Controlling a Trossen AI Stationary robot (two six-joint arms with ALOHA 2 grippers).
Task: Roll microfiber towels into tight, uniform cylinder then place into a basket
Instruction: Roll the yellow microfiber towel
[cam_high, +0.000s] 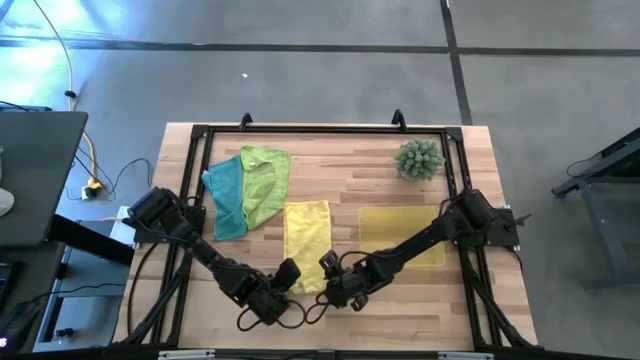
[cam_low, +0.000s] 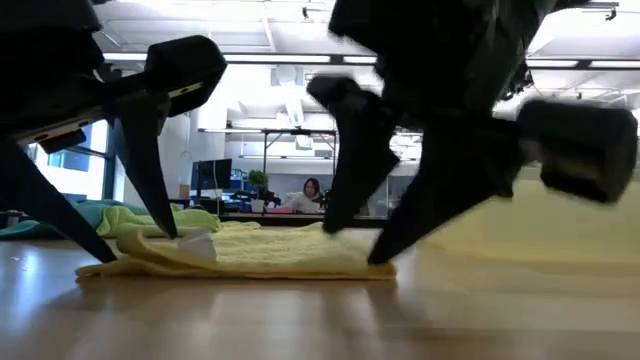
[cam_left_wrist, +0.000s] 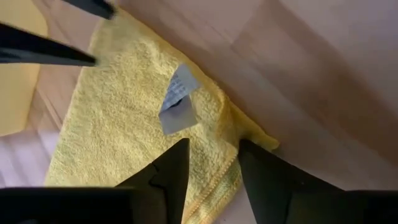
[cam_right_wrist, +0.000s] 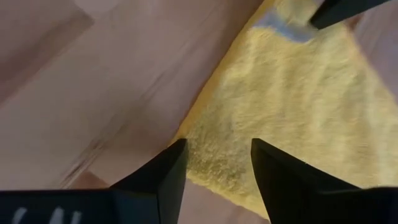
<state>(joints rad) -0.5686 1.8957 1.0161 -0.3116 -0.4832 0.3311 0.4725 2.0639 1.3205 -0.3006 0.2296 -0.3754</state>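
The yellow towel (cam_high: 307, 240) lies flat and spread on the table, its long side running near to far, with a grey label (cam_left_wrist: 177, 102) near its near left corner. My left gripper (cam_high: 290, 278) is open over that corner. My right gripper (cam_high: 332, 268) is open over the near right corner (cam_right_wrist: 186, 134). The teal towel (cam_high: 225, 195) and the lime green towel (cam_high: 263, 182) lie crumpled at the far left, overlapping. The yellow basket (cam_high: 372, 222) stands to the right of the yellow towel. My left gripper points down at the yellow towel's near left corner (cam_left_wrist: 249, 134). In the low view one fingertip (cam_low: 172, 234) reaches the cloth and the other (cam_low: 108, 258) reaches it too, just inside its edge. The towel lies flat, not pinched. My right gripper points down at the near right corner. One fingertip (cam_low: 328, 228) is on the cloth and the other (cam_low: 380, 260) is at its near edge. The towel lies flat between the open fingers, not pinched.
A spiky green plant (cam_high: 419, 160) stands at the far right, beyond the basket. A black frame (cam_high: 320, 130) runs around the table's edges. Bare wood (cam_high: 340, 180) lies between the towels and the plant. A person sits far off in the room (cam_low: 310, 195).
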